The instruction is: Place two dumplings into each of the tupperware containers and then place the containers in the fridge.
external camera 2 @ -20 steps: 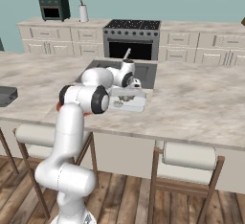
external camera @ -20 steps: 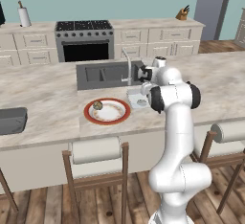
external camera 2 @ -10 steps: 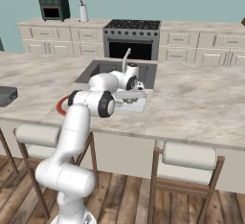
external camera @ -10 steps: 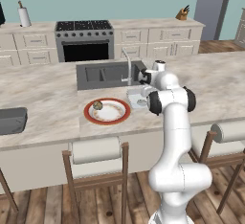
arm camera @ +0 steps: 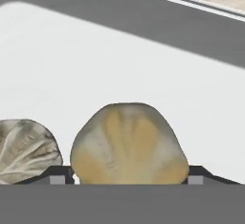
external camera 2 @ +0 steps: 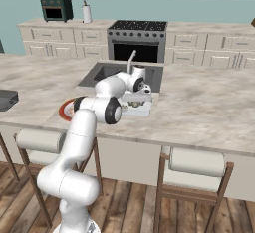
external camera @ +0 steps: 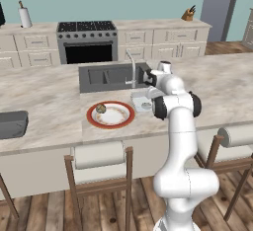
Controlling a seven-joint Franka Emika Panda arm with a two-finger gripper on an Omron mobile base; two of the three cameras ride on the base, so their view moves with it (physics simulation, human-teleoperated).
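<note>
Dumpling (arm camera: 129,144) between spread fingertips of hand (arm camera: 124,176), second dumpling (arm camera: 26,151) beside, inside container (arm camera: 95,60)

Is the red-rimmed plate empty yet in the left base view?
No, one dumpling still sits on the left part of the red-rimmed plate.
</note>
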